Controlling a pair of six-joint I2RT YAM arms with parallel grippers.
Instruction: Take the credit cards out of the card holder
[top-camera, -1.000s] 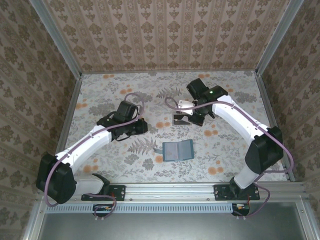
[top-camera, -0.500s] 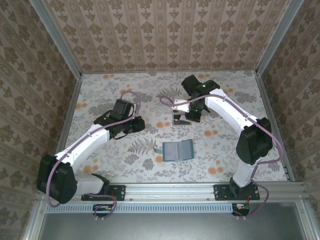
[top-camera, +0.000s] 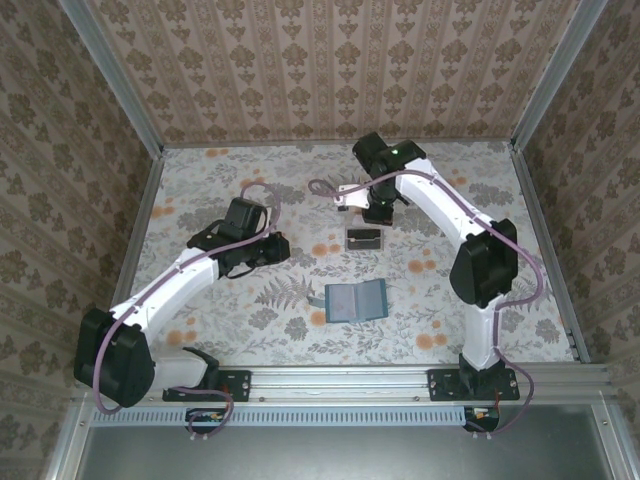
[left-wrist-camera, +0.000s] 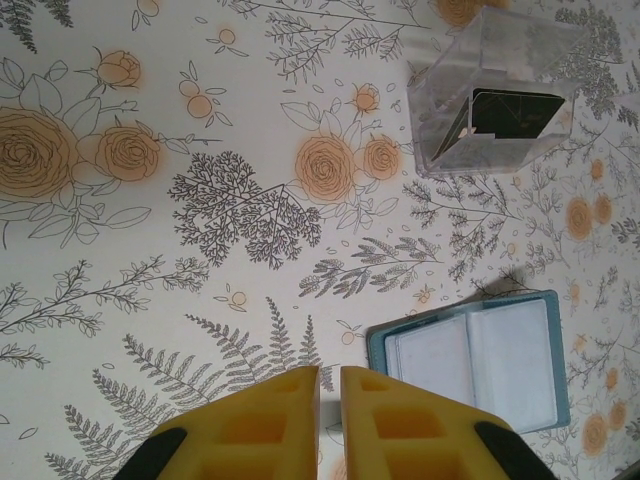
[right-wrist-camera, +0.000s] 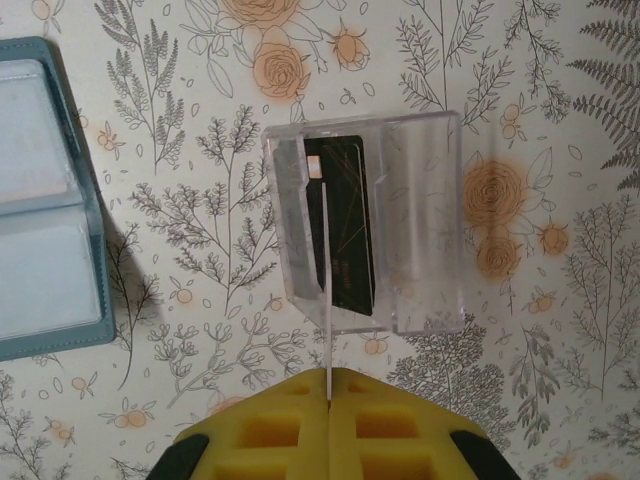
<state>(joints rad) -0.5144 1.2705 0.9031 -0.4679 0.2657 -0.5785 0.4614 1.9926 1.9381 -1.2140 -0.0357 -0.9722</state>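
right claw (right-wrist-camera: 328, 382): clamped fully down on a pale card (right-wrist-camera: 327, 280) that pokes out from between the tips edge-on, so it reads as just a thin line
why edge-on: my guess is so it can drop straight into a slot of the clear tray (right-wrist-camera: 425, 230), which sits right ahead of the tips
card vs tray: the card's far end lines up over the tray, but I can't tell if it's inside a slot or hanging above it
dark card (right-wrist-camera: 348, 220): sitting in the tray, just beside the pale one and clear of the claw, so one looks delivered already
card holder (right-wrist-camera: 40, 200): lying open and flat on the floral table (right-wrist-camera: 560, 330), off to the side of the right claw past the tray's wall, not touching the tray
left claw (left-wrist-camera: 330, 378): nearly closed, only a thin slit between the yellow pads, nothing in it, hovering over bare table
from the left claw: the holder is just ahead of the tips and to one side, the tray well beyond it
why it's parked there: probably ready to pin the holder down for the next pull, just my read
pockets: pale grey-blue, can't tell if any cards are left inside
watch out: a thin card could snag a tray divider on the way down
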